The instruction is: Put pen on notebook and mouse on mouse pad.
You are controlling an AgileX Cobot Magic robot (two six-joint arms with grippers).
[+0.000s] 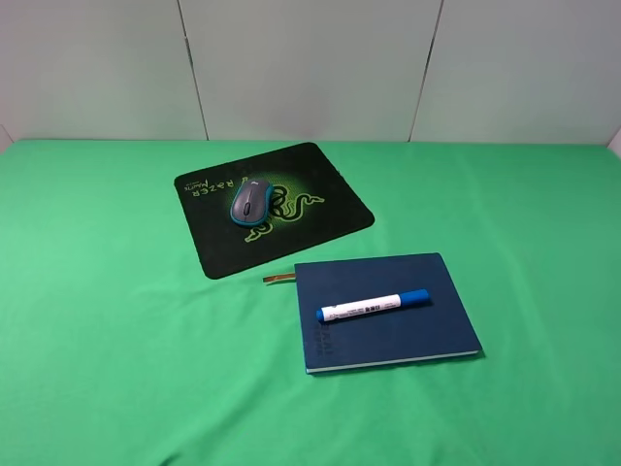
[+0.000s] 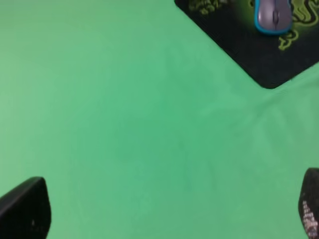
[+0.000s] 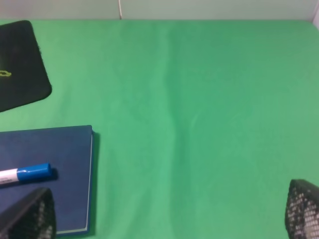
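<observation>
The grey mouse (image 1: 252, 202) with teal sides rests on the black mouse pad (image 1: 320, 218), over its green snake logo. The white pen (image 1: 373, 306) with its blue cap lies across the navy notebook (image 1: 388, 335). Neither arm shows in the exterior high view. My left gripper (image 2: 167, 214) hangs open above bare green cloth, well away from the mouse (image 2: 272, 16) and the pad (image 2: 239, 45). My right gripper (image 3: 164, 215) is open too, one fingertip (image 3: 27, 216) hovering by the notebook (image 3: 55, 159) and the pen's cap (image 3: 34, 172). Nothing sits between either pair of fingers.
A green cloth (image 1: 107, 320) covers the whole table. A brownish ribbon bookmark (image 1: 277, 279) pokes out from the notebook toward the pad. Pale wall panels (image 1: 310, 68) stand behind the table's far edge.
</observation>
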